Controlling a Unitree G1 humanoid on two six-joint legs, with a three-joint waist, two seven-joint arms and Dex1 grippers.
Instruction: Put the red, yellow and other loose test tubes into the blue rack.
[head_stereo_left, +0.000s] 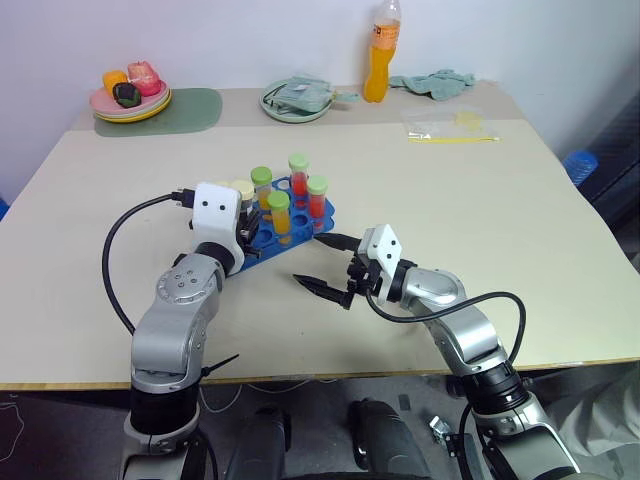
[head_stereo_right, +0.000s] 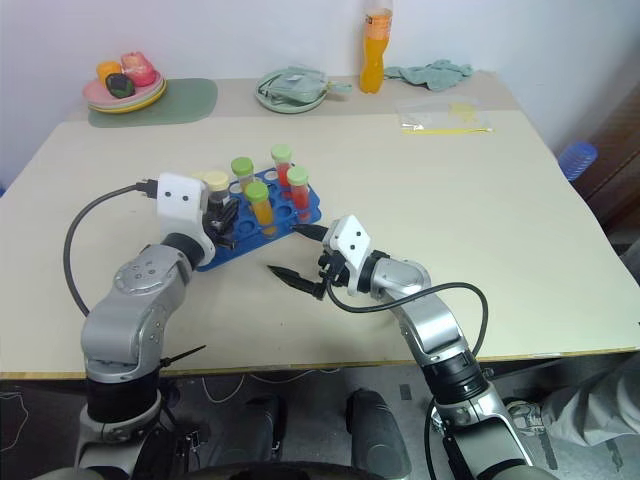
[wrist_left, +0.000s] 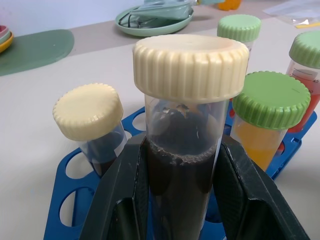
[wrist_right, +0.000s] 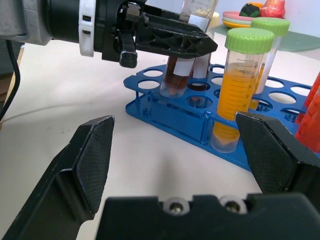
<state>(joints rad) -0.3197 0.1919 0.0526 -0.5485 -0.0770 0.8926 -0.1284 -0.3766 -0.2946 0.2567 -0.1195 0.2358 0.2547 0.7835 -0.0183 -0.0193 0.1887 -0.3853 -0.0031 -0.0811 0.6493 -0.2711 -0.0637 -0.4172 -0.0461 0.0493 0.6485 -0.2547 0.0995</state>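
The left gripper (wrist_left: 182, 200) squeezes a brown tube (wrist_left: 185, 150) w/ a cream cap, standing in the blue rack (head_stereo_left: 285, 235) at its near left end. The right gripper (head_stereo_left: 322, 265) is wide open, holding nothing, just in front of the rack

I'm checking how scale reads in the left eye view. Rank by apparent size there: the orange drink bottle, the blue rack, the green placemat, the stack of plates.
1. Green placemat
2. Blue rack, partly hidden, so close to the placemat
3. Stack of plates
4. Orange drink bottle; tall but narrow, near the plates in area
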